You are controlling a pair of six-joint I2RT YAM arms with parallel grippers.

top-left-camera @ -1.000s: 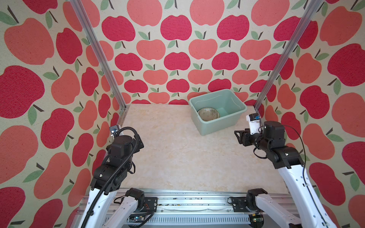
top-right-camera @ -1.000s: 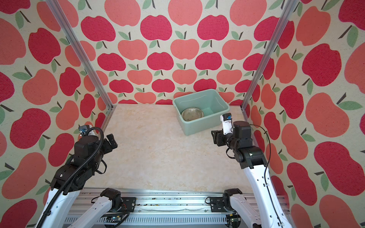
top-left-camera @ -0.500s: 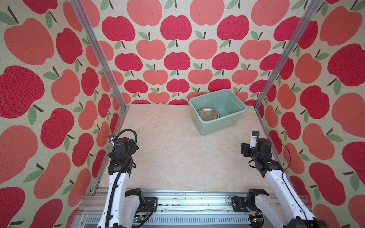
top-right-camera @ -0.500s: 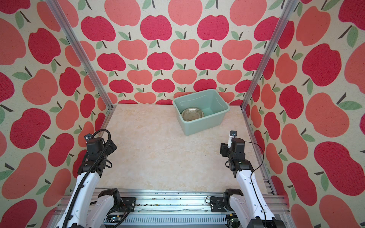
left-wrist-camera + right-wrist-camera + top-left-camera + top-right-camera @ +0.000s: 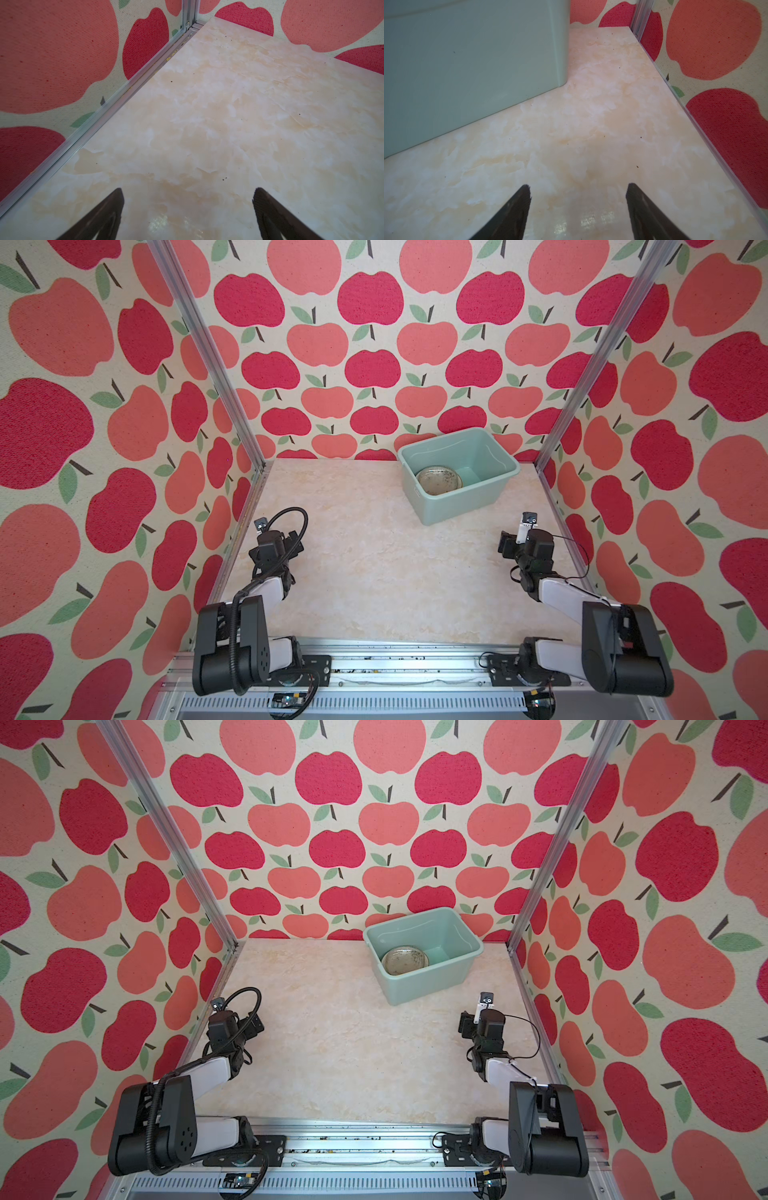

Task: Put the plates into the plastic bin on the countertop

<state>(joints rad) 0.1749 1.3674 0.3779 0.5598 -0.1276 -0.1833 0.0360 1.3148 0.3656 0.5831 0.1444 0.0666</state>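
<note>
Arms retracted | left tool (image 5: 188,190), right tool (image 5: 578,185) spread | plate (image 5: 439,481) in bin (image 5: 465,506) — top views only

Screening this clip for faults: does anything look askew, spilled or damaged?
Nothing serious. The plastic bin sits skewed, not square with the countertop edges, and the plates lie flat at one end inside it. A few tiny dark specks dot the countertop; nothing looks spilled or broken.

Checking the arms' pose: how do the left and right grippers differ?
The left gripper faces bare countertop beside a rail; the right gripper faces a wall of the plastic bin. The left gripper's jaws stand wider apart than the right gripper's. Both are open and empty.
</note>
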